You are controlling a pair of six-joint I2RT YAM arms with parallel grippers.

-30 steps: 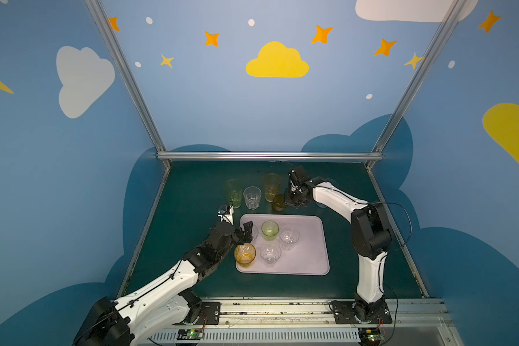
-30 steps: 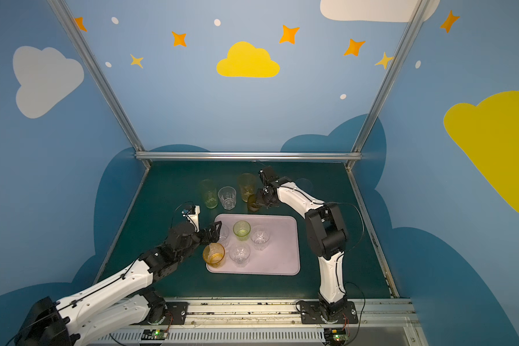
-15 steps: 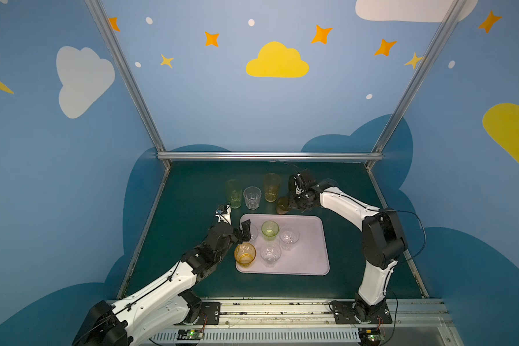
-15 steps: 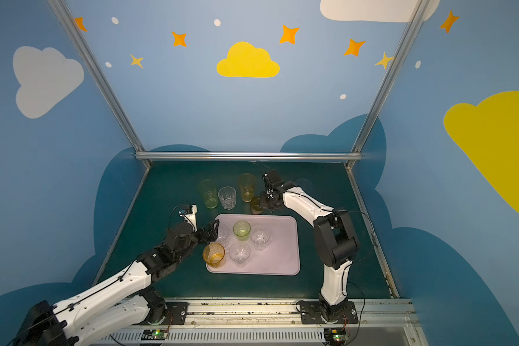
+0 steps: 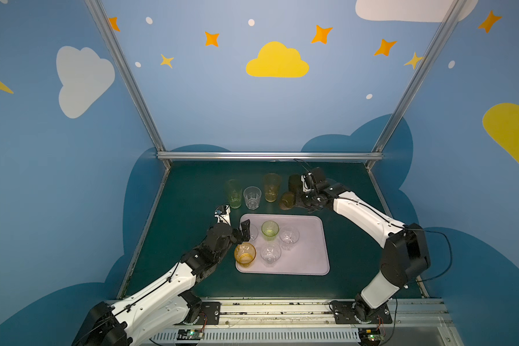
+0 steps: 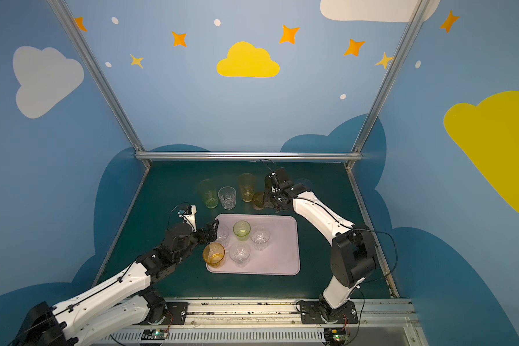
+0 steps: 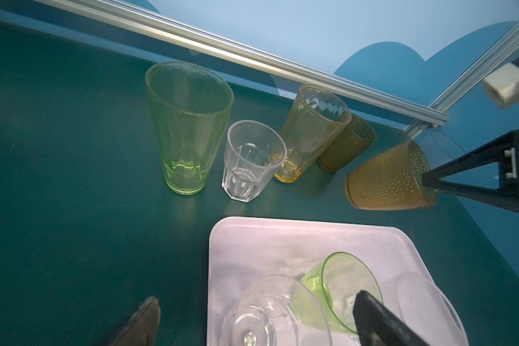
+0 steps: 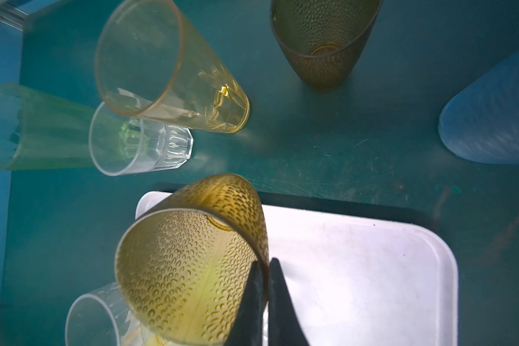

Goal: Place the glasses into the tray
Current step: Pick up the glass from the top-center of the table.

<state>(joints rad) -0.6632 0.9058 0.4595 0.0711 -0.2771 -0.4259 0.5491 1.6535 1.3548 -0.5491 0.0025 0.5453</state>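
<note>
Almost over the tray (image 5: 307, 257): dimpled amber glass (image 5: 287, 200) held by its rim

I had the right gripper (image 8: 265, 263) closed on the wall of the dimpled amber glass, one finger inside the mouth and one outside, pinching only the rim. The glass hung tilted, clear of the mat (image 5: 192, 194), just beyond the middle of the tray's far edge. Five tumblers, among them a short green glass (image 5: 269, 230), stood on the left and middle of the tray. The right end was bare.

My judgement was that the placing wanted three things:
- Carry the glass right and near, to the bare end, so its body passed no standing glass.
- Level the wrist before lowering, since a rim pinch lets a light tumbler swing, and a tilted base would land on one edge and tip.
- Open only once the base sat flat, then draw the inner finger straight up out of the mouth.

The left gripper (image 5: 235, 220) stood wide open and held nothing. Its fingers straddled the tray's far-left corner, one over the mat and the other over the tray beside a clear glass (image 5: 252, 233). Whether that finger touched the glass I could not tell.

Waiting on the mat beyond the tray were a tall green glass (image 5: 233, 193), a short clear tumbler (image 5: 252, 197), a tall amber glass (image 5: 271, 187), a dark dimpled glass (image 5: 294, 182) and, far right, a pale blue glass (image 8: 492, 119).
</note>
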